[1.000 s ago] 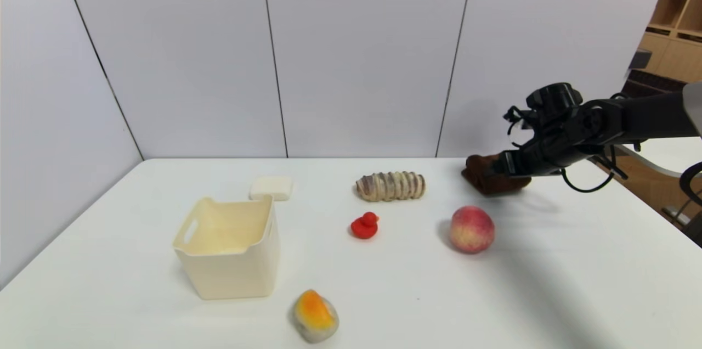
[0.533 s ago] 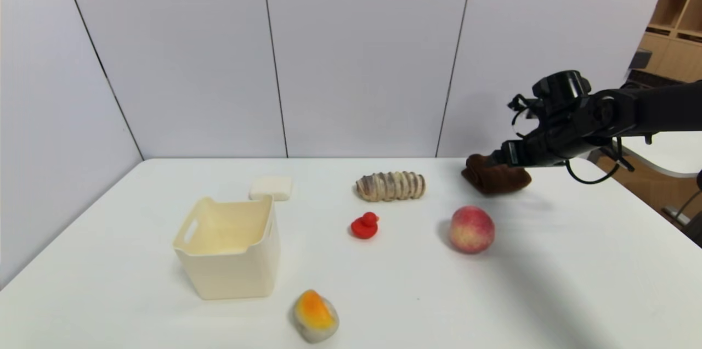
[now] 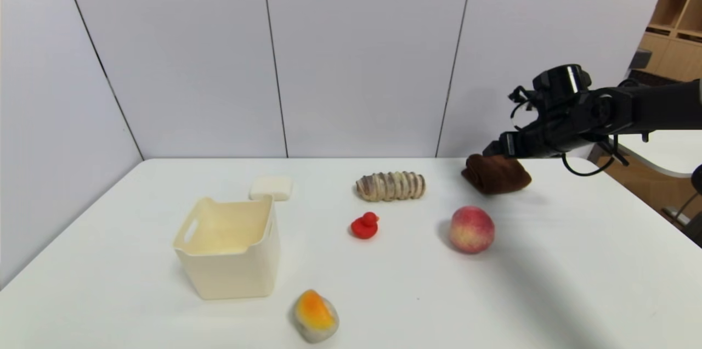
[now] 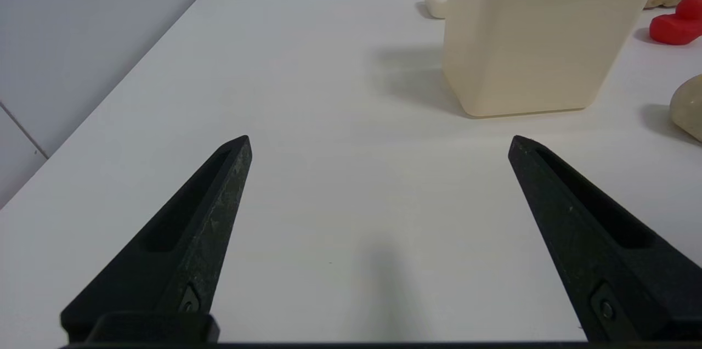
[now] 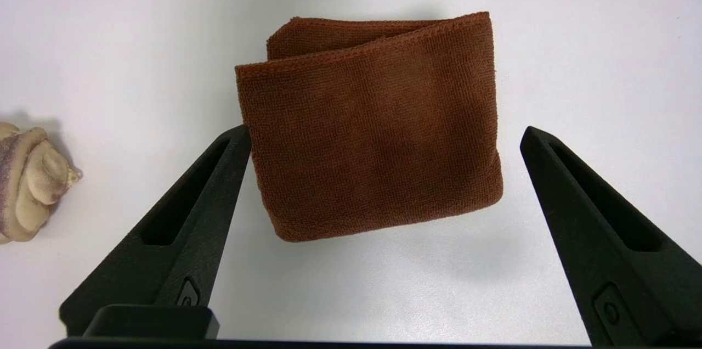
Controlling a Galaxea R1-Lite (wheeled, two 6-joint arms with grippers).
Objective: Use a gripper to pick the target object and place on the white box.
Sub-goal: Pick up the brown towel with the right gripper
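Towel first: your one brown towel [image 5: 370, 135] lies folded on the table [image 3: 548, 261] at its far right, well apart from the single white box [image 3: 230, 253] at the left. Your right gripper [image 5: 384, 140] hangs above it, tilted down, jaws spread wide and empty, the towel between them with its folded edge running across the gap. Your left gripper [image 4: 378, 143], also wide open, sits idle far off, so the right is nearer. Smaller items: one bread roll [image 3: 390, 185], one peach [image 3: 471, 229], one red duck [image 3: 365, 225].
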